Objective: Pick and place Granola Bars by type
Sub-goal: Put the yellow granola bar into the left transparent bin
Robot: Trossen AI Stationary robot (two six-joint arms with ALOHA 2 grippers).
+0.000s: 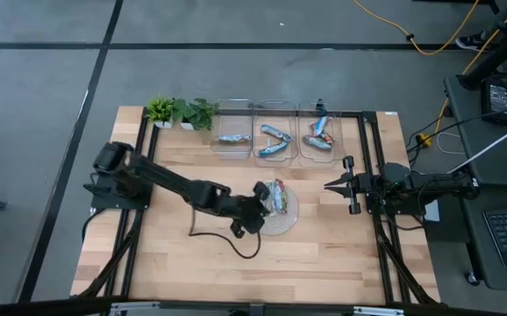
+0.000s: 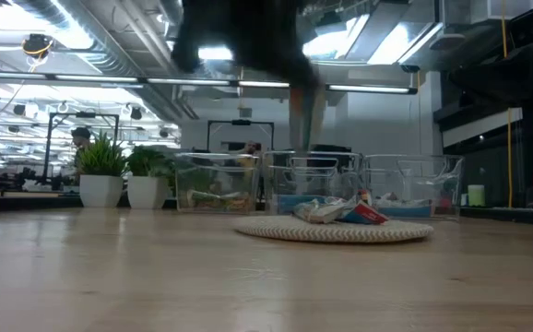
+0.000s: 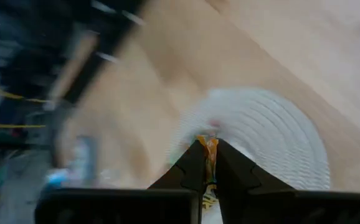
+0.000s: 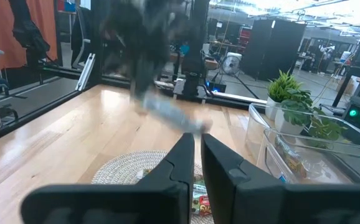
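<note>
Granola bars [image 1: 279, 197] lie in a small pile on a round woven mat [image 1: 287, 224], mid-table; the low view shows them too [image 2: 340, 212]. Other bars lie in three clear bins [image 1: 275, 151] along the far edge. My left gripper [image 1: 260, 195] is above the mat's left part, shut on one bar [image 3: 209, 152]. That bar hangs below it, above the mat, in the low view [image 2: 307, 120]. My right gripper [image 1: 328, 185] waits to the right of the mat, pointing left, fingers together [image 4: 196, 140]. My left gripper pinches one granola bar between its two fingers, with an orange-yellow strip of wrapper [image 3: 210, 148] showing between them. The bar is lifted clear of the mat [image 3: 273, 124]. It hangs below the fingers, slanting down in the right wrist view [image 4: 167, 112].
Two potted plants [image 1: 179, 112] stand at the far left corner beside the bins. A dark cable [image 1: 223, 237] loops from my left arm above the wood near the mat's left side. Bare wood stretches across the near half of the table [image 1: 324, 263].
</note>
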